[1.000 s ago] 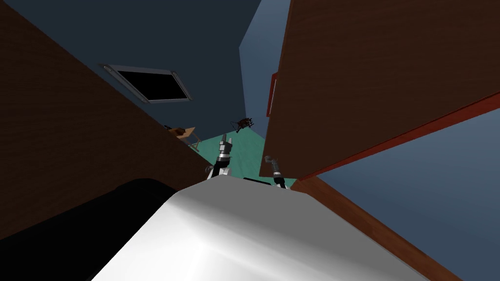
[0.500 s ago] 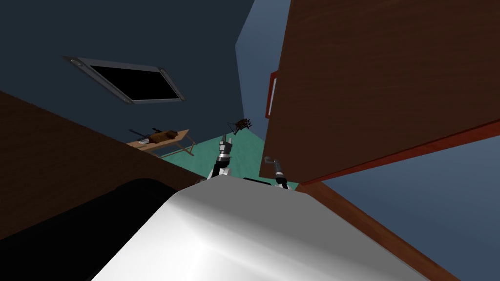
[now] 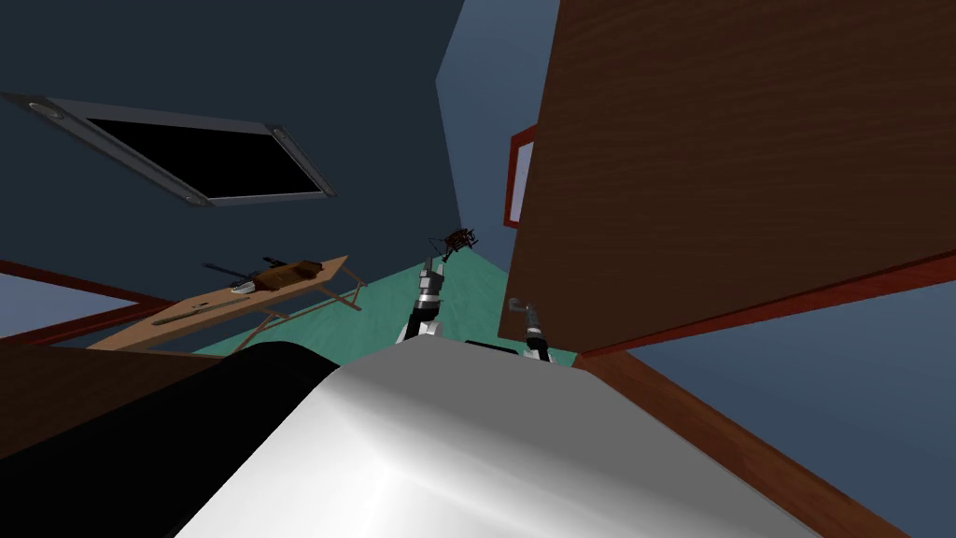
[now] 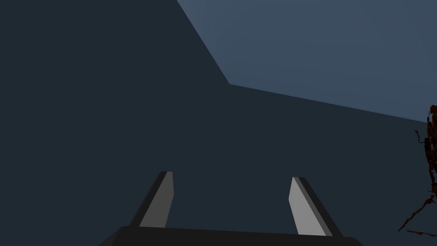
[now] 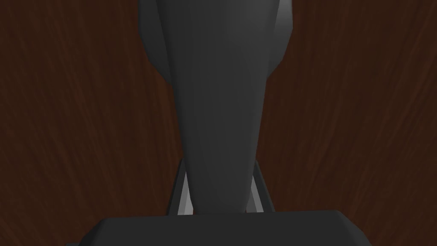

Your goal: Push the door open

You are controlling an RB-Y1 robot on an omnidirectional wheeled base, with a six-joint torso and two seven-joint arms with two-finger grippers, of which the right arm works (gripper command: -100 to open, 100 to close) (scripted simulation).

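A brown wooden door [image 3: 728, 168] rises close on the robot's right side. The right gripper [image 5: 219, 188] is clenched around the door's dark grey handle [image 5: 222, 106], its fingers pressing the handle's sides. The left gripper [image 4: 232, 176] is released, fingers spread apart, held out over the green floor [image 3: 471, 304].

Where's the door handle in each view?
Head: door handle at the brown door's edge, right gripper on it.
Right wrist: door handle dead centre, clamped by that gripper, brown door behind.
Left wrist: left gripper open, facing blue walls instead.
Shared landmark: the brown door.
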